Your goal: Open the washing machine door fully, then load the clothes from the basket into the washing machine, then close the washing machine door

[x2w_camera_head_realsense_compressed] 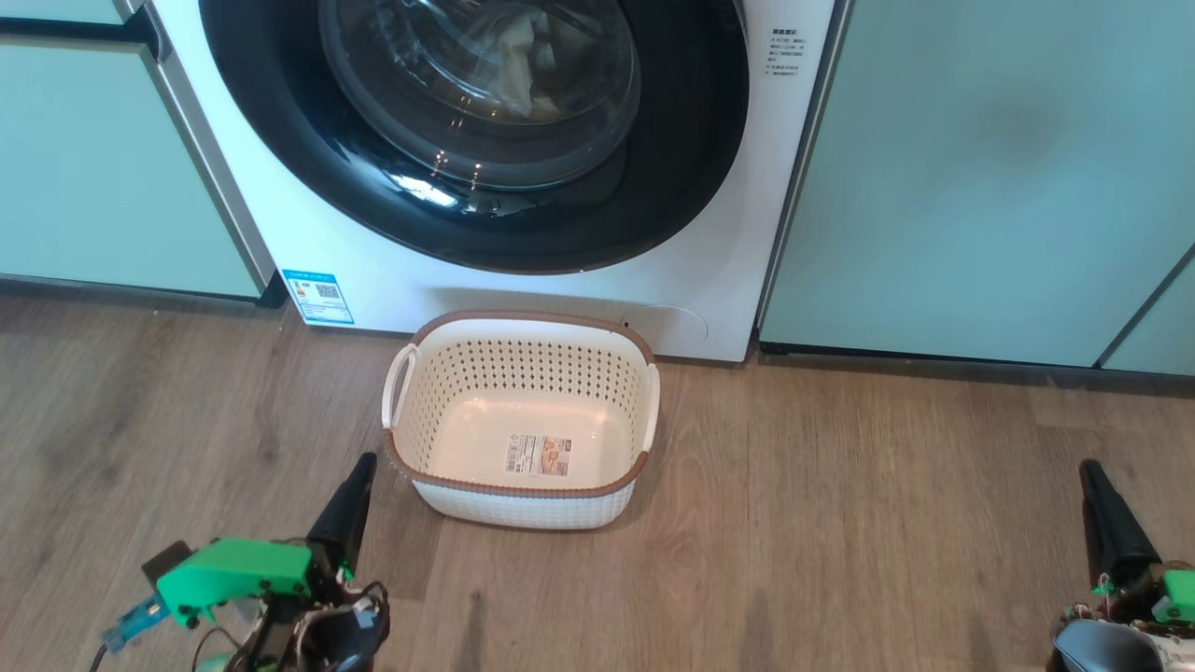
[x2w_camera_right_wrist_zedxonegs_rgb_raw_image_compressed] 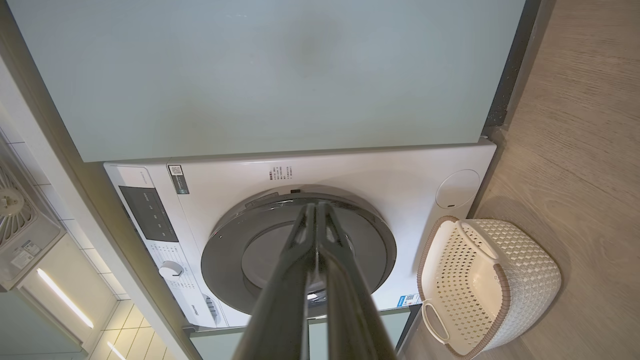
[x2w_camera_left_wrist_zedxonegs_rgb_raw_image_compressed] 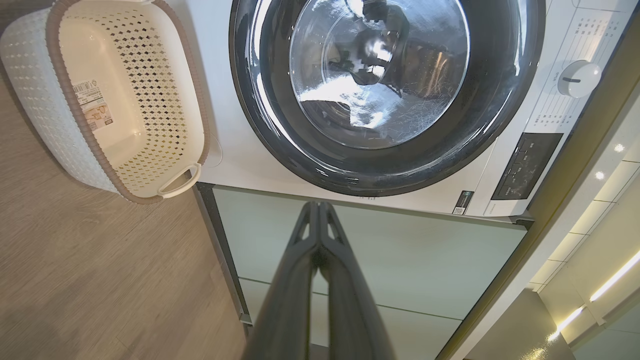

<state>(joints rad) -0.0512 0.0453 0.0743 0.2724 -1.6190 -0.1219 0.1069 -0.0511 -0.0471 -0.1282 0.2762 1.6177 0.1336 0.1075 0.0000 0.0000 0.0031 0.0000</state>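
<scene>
The basket (x2w_camera_head_realsense_compressed: 523, 322) sits on the floor (x2w_camera_head_realsense_compressed: 840, 513) just in front of the washing machine (x2w_camera_head_realsense_compressed: 560, 299), handy for loading, and holds nothing but its bottom label. Pale clothes (x2w_camera_head_realsense_compressed: 518, 65) show through the glass of the washing machine door (x2w_camera_head_realsense_compressed: 280, 140), which looks closed flush, so the job seems done. The left fingers (x2w_camera_head_realsense_compressed: 347, 511) and right fingers (x2w_camera_head_realsense_compressed: 1111, 527) are pressed together, gripping nothing, low either side.

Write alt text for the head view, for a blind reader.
A white washing machine, round door shut, pale clothes visible inside. An empty basket stands on the floor before it; left gripper and right gripper shut below.
</scene>
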